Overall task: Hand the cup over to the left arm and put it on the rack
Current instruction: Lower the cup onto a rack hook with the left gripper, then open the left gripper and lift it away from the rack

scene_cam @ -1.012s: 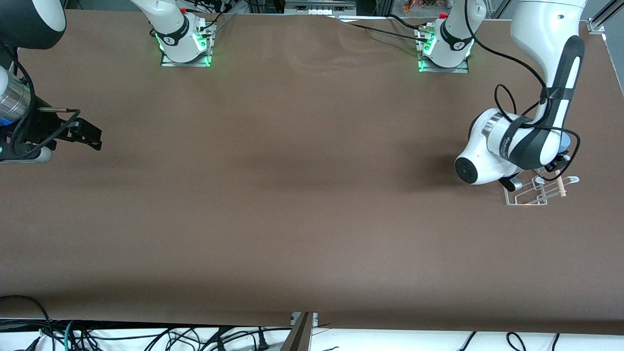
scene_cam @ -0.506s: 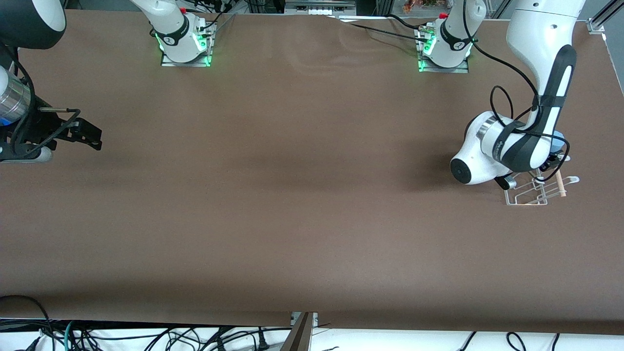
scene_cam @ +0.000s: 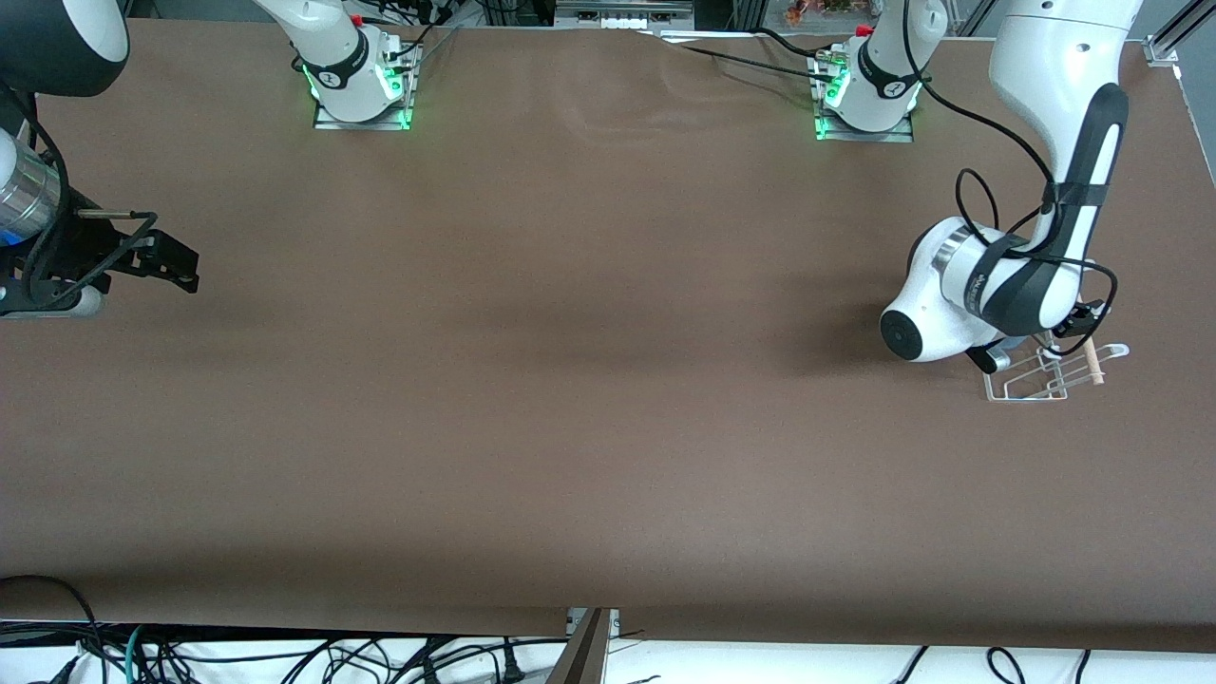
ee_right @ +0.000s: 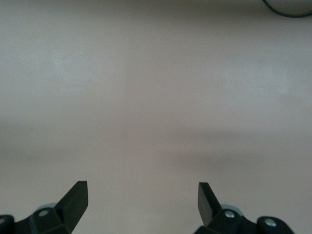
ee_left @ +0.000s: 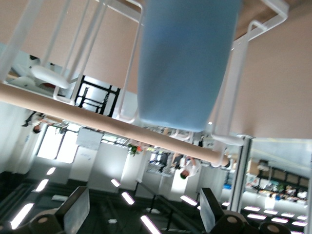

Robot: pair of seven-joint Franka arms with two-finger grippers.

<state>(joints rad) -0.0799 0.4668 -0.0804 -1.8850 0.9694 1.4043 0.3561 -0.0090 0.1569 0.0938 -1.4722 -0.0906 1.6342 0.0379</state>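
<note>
Left arm is folded low over the rack at its own end of the worktop; its white wrist block covers most of the rack in the front view, so the left tool can't be picked out there. In the left wrist view the left tool is released: both fingertips stand wide apart with nothing between them, clear of the cup. The cup is in the rack, light blue, sitting among the white pegs with rack wire on both sides of it. The wooden dowel crosses close by the cup's end; looks like touching or just beside it, hard to say from this angle. In the front view the cup itself is hidden under the arm; only the rack's near edge and the dowel's tip stick out. Rack sits flat on the brown worktop, nearer the front camera than the left arm's base. Right arm waits at its own end of the worktop, right tool above bare surface. Right wrist view shows the right tool released too, fingertips spread, nothing held, only plain worktop under it
</note>
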